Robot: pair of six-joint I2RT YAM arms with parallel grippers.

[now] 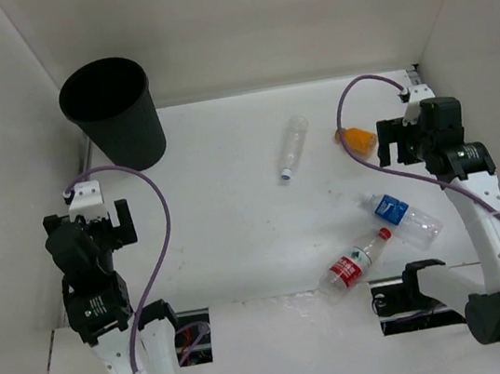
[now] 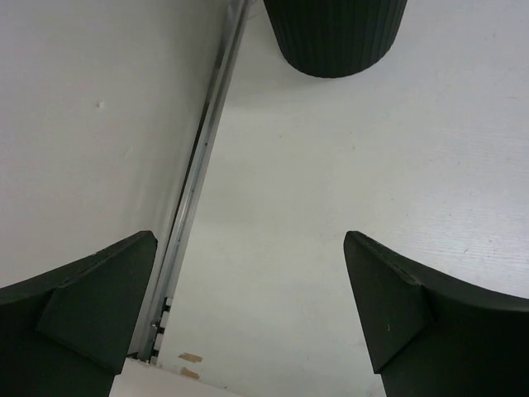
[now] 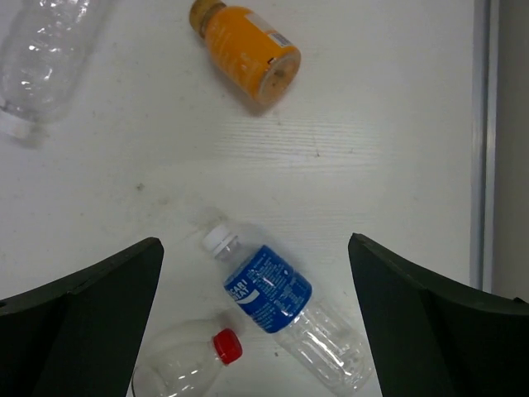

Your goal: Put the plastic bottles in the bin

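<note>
bin [image 1: 129, 134] upright, far-left | orange bottle [image 1: 357, 140], blue-label bottle [image 1: 403, 218], red-label bottle [image 1: 356, 265], clear bottle [image 1: 293, 148] lying flat

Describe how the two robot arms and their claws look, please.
The left arm and the right arm both have white rounded links with black joints. A thin purple cable loops along each one. The left claw and the right claw each have two broad, matte black, wedge-shaped fingers.

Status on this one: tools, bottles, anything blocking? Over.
Left tool open, empty, facing bin. Right tool open, empty. Blue-label bottle, red-label bottle, unlabelled bottle, orange bottle all on table. Nothing seen blocking.
</note>
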